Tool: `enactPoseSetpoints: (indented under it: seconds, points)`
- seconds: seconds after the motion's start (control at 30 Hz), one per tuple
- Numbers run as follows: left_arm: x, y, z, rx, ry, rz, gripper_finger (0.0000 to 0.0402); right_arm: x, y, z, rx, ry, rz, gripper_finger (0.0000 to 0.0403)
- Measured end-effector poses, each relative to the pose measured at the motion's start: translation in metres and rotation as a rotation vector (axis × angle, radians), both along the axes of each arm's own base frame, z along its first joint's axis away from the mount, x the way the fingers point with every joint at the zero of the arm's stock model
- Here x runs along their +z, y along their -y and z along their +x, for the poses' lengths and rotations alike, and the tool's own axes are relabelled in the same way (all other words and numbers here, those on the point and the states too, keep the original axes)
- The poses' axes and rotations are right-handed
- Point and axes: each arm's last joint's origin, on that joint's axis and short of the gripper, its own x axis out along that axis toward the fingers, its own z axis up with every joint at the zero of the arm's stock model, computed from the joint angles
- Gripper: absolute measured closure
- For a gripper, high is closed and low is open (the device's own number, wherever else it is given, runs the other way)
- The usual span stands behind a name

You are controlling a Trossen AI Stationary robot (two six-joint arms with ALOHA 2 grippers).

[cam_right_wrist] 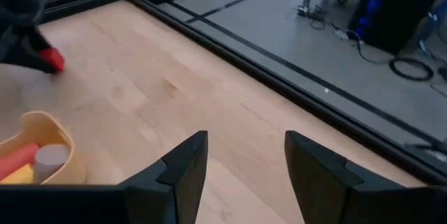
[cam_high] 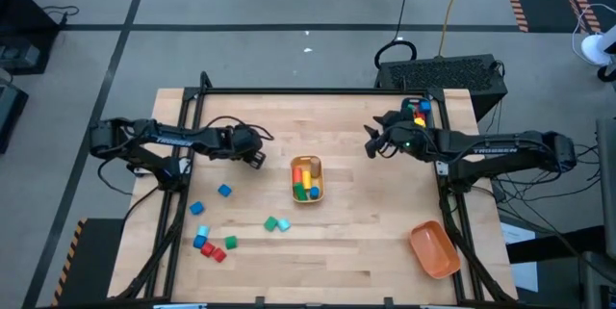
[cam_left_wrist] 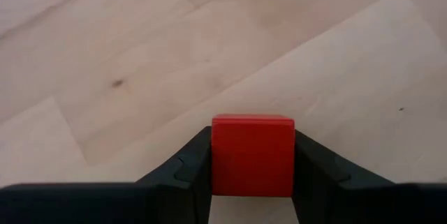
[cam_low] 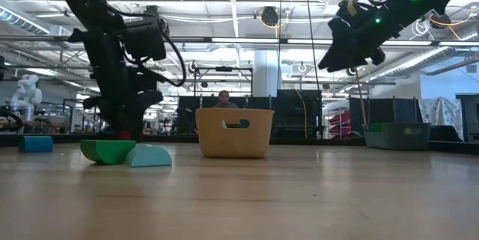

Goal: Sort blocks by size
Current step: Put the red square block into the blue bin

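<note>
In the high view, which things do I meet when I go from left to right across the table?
Left gripper shut on a red block → yellow bin holding blocks → right gripper, open and empty → orange bin.

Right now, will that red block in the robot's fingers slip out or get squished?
Probably neither. The red block looks like a hard, flat-sided cube, and the left gripper has a finger flat against each side, so it should sit steady. Its paint looks smooth, so a loose squeeze might let it slide. Set down, it likely won't roll.
</note>
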Motion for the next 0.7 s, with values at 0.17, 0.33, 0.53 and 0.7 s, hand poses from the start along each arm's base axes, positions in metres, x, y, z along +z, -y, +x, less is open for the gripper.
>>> enactPoseSetpoints:
  seconds: [0.17,0.33,0.53,0.7]
  points:
    - [0.001,-0.001,0.002,-0.012,0.017,0.027,0.0263,-0.006,-0.008,0.015,0.109,-0.069,-0.099,0.0227]
    - [0.005,-0.002,0.008,-0.022,0.081,0.049,0.0263,-0.011,-0.018,0.040,0.273,-0.036,-0.187,0.0227]
    - [0.013,0.004,0.018,-0.102,0.185,0.071,0.0263,-0.021,-0.030,0.066,0.477,0.056,-0.261,0.0227]
    - [0.026,0.010,0.025,-0.161,0.299,0.095,0.0263,-0.034,-0.037,0.078,0.607,0.022,-0.321,0.0227]
